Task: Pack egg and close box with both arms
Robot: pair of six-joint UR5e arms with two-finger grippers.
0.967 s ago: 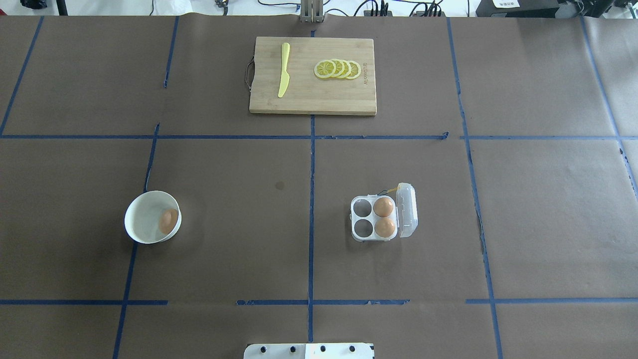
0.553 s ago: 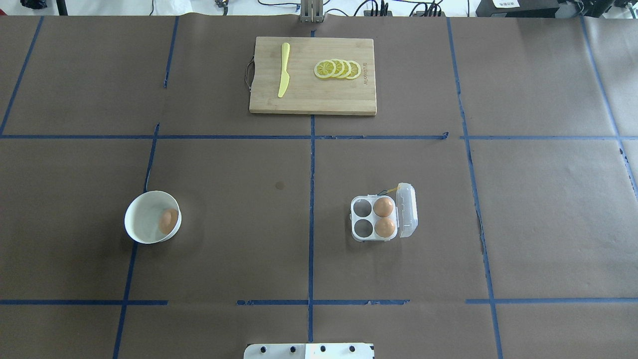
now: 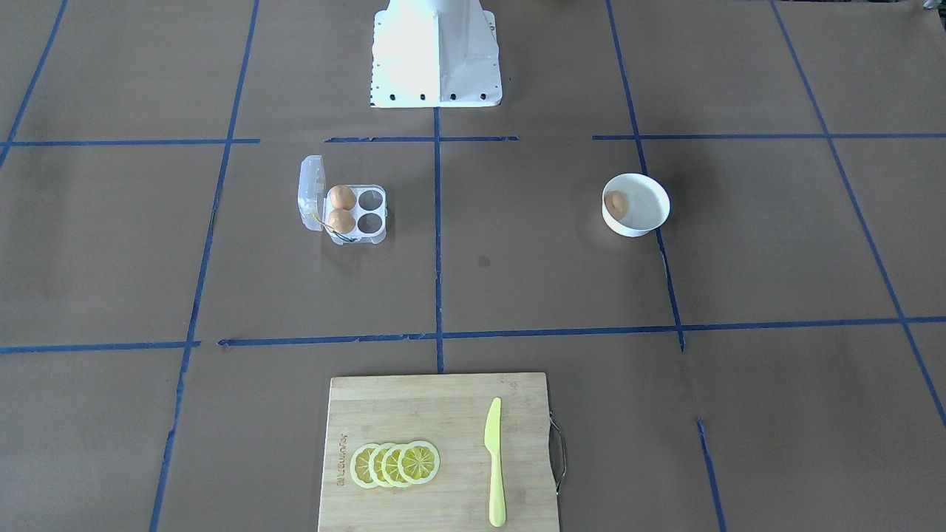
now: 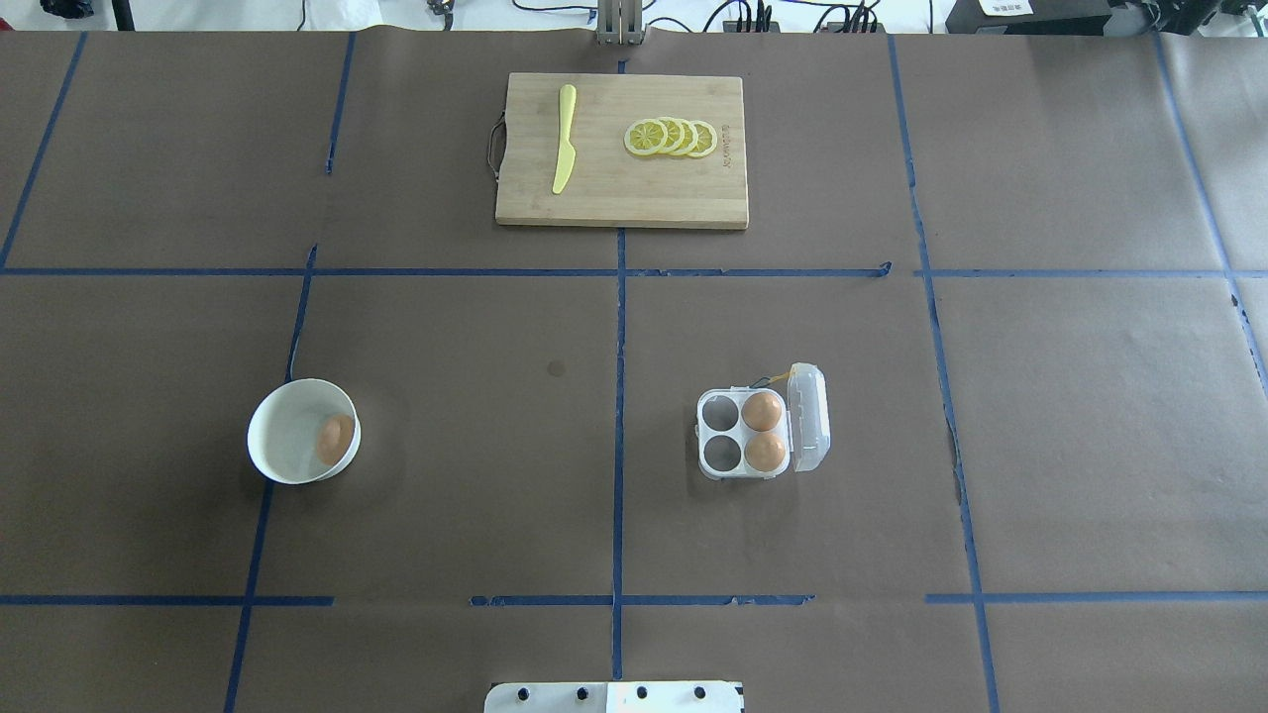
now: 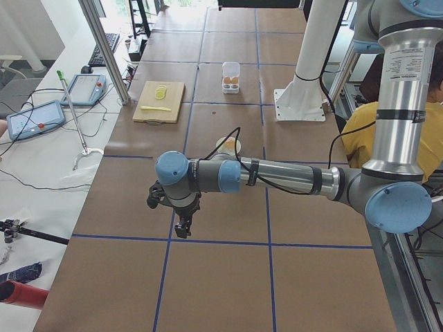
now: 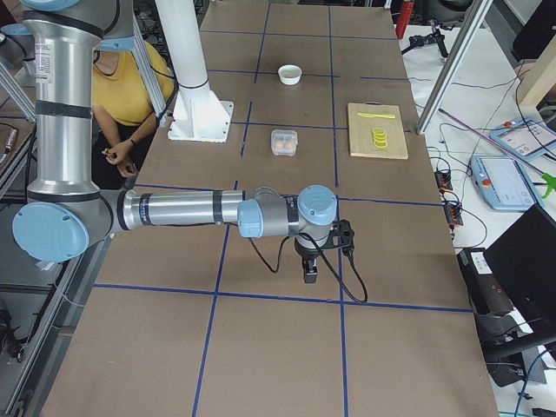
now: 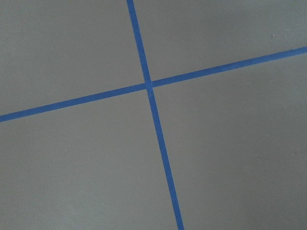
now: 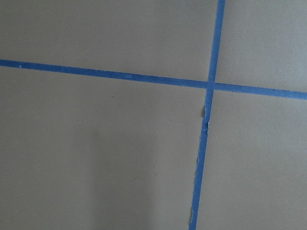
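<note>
Brown-papered table (image 4: pixel 495 446): the brown egg (image 4: pixel 335 439) lies in the white bowl (image 4: pixel 287 431), well apart from the open egg carton (image 4: pixel 721 432). Left gripper (image 5: pixel 182 228) and right gripper (image 6: pixel 309 274) hang aside, seemingly low; their finger opening I cannot tell.

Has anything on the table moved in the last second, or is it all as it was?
Nothing has visibly changed in the overhead view. The egg still lies in the bowl, and the box still stands open with two eggs in it and two cells empty.
</note>
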